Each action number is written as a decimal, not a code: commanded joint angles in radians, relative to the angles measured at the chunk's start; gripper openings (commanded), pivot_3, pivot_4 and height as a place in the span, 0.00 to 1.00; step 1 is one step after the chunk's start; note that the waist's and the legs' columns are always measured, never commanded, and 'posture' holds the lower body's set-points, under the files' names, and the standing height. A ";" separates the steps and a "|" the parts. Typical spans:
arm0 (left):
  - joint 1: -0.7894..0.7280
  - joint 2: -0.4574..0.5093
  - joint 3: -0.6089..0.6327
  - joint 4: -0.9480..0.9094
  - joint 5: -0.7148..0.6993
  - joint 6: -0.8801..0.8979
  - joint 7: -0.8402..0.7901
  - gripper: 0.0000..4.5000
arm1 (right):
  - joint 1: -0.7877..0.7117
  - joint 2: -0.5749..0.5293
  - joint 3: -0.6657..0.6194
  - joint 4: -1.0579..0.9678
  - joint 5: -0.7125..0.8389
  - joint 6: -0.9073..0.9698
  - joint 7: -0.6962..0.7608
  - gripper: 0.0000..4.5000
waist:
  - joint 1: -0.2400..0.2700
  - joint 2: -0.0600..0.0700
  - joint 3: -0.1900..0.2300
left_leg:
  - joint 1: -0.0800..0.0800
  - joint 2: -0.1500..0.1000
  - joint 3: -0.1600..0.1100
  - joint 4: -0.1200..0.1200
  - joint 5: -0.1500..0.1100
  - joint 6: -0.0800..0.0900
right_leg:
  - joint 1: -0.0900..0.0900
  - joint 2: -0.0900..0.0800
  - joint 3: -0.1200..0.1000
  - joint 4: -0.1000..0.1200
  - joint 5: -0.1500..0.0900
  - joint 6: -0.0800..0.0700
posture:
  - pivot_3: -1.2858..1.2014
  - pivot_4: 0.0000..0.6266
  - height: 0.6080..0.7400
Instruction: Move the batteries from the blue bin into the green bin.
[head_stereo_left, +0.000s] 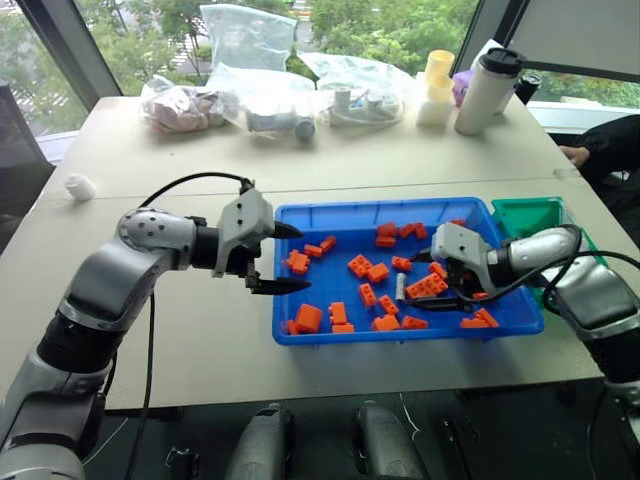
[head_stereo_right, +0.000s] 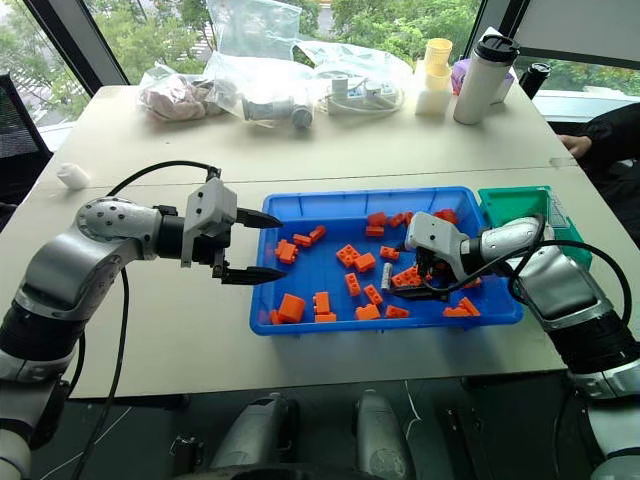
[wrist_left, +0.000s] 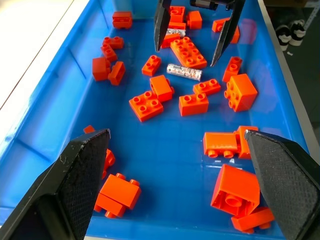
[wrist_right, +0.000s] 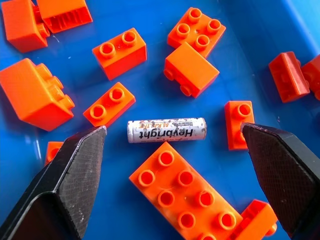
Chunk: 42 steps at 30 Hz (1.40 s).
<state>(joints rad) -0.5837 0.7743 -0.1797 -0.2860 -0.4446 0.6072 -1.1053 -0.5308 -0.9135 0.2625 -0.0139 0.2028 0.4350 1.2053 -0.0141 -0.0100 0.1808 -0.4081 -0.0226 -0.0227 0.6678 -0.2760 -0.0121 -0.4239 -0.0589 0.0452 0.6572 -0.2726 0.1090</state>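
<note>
The blue bin (head_stereo_left: 380, 208) sits mid-table and holds many orange bricks (head_stereo_left: 367, 268). A silver-grey battery (wrist_right: 166, 130) lies flat on its floor beside a long orange brick (wrist_right: 185, 192). My right gripper (wrist_right: 173, 129) is open and hangs just above it, one finger on each side; the battery (wrist_left: 184, 72) also shows under the right gripper (wrist_left: 189, 56) in the left wrist view. A second silvery cylinder (wrist_left: 173, 32) lies partly behind one right finger. My left gripper (head_stereo_left: 300, 258) is open and empty over the bin's left rim. The green bin (head_stereo_left: 530, 215) stands against the blue bin's right end.
Clear plastic bags (head_stereo_left: 250, 95), a white tumbler (head_stereo_left: 487, 90) and a yellow cup (head_stereo_left: 439, 70) line the table's far side. A small white object (head_stereo_left: 80, 186) lies far left. A person's hand (head_stereo_left: 575, 155) rests at the right edge, beyond the green bin.
</note>
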 joint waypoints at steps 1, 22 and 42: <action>0.015 0.018 0.021 -0.044 0.010 0.005 0.013 1.00 | -0.026 0.017 0.025 0.043 -0.038 -0.052 0.041 0.99 | 0.001 0.000 0.000 | 0.000 0.000 0.000 0.000 0.000 0.000 | 0.000 0.000 0.000 0.000 0.000 0.000 | 0.52 0.24 1.00; -0.004 0.019 0.027 -0.040 0.001 0.006 -0.006 1.00 | -0.084 0.065 -0.061 0.067 -0.062 -0.010 0.033 0.49 | 0.002 0.000 0.000 | 0.000 0.000 0.000 0.000 0.000 0.000 | 0.000 -0.001 0.000 0.001 0.000 0.000 | 0.52 0.24 1.00; -0.224 -0.204 -0.036 0.214 0.066 -0.136 -0.053 1.00 | 0.149 -0.085 -0.586 0.256 -0.110 0.006 -0.512 0.49 | -0.002 0.001 -0.001 | 0.000 -0.001 0.002 0.000 0.000 0.000 | -0.001 -0.001 0.001 0.003 0.000 0.000 | 0.52 0.24 1.00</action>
<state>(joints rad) -0.7869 0.5676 -0.2199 -0.0674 -0.3875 0.4965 -1.1504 -0.3716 -0.9698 -0.2939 0.2397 0.1073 0.4649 0.7191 -0.0162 -0.0089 0.1803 -0.4073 -0.0237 -0.0206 0.6679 -0.2759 -0.0120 -0.4248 -0.0596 0.0466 0.6607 -0.2726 0.1090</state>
